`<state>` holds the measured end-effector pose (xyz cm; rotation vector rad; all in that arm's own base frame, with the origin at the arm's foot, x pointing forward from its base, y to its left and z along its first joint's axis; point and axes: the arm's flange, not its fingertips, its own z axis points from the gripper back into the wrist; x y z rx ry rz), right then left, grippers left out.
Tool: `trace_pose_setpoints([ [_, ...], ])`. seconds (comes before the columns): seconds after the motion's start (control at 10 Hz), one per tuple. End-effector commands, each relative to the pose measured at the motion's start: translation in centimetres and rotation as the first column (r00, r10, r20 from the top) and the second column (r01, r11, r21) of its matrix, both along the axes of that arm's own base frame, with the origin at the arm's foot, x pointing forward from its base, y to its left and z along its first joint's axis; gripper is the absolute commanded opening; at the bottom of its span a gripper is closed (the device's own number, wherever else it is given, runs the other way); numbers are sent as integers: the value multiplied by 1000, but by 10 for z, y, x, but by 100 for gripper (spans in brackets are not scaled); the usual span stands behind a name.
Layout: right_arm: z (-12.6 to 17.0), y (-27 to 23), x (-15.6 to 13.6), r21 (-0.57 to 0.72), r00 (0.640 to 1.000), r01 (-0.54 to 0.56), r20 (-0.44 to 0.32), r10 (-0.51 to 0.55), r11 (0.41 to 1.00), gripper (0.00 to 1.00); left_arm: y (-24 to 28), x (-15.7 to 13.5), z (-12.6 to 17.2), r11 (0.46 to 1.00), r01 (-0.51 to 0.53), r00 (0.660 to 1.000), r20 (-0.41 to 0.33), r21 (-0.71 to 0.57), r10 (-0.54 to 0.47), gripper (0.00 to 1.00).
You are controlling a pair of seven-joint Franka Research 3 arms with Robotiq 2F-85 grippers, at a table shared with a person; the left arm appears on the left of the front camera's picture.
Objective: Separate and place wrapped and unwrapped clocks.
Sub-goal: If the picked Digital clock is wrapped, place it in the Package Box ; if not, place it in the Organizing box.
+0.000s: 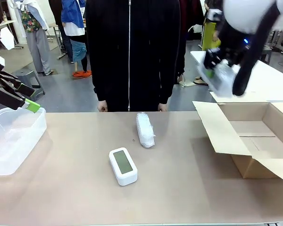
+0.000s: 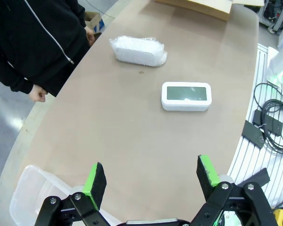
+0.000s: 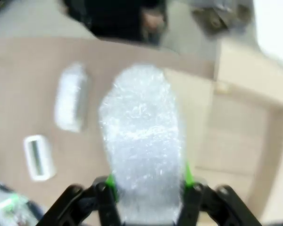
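Observation:
A bubble-wrapped clock (image 1: 145,130) lies on the table in front of the person; it also shows as the wrapped clock (image 2: 137,51) and the wrapped clock (image 3: 71,97). Nearer me lies the plain white unwrapped clock (image 1: 122,165), screen up, also seen as the unwrapped clock (image 2: 186,96) and the unwrapped clock (image 3: 38,157). My right gripper (image 1: 217,70) is high above the cardboard box, shut on a second wrapped clock (image 3: 144,141). My left gripper (image 2: 151,181) hovers open over the left end of the table, holding nothing.
An open cardboard box (image 1: 254,136) sits at the right end of the table. A clear plastic tub (image 1: 12,141) stands at the left end. The person in a black jacket (image 1: 129,52) stands at the far edge, hands at the table's rim.

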<state>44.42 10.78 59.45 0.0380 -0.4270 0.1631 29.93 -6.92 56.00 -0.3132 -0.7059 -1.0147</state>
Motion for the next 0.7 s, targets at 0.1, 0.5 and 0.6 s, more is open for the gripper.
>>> trace_pose_setpoints([
  [0.1,-55,-46,-25,-42,985,170,14,-170,984,55,0,1,-1,1000,8,1000,0,-14,-8,100],
  [0.5,-99,-103,-3,-57,963,230,-128,-235,972,55,0,1,-1,1000,8,1000,0,-14,-8,100],
  [0.6,-115,-114,8,-60,956,240,-156,-247,969,55,0,1,-1,1000,8,1000,0,-14,-8,100],
])
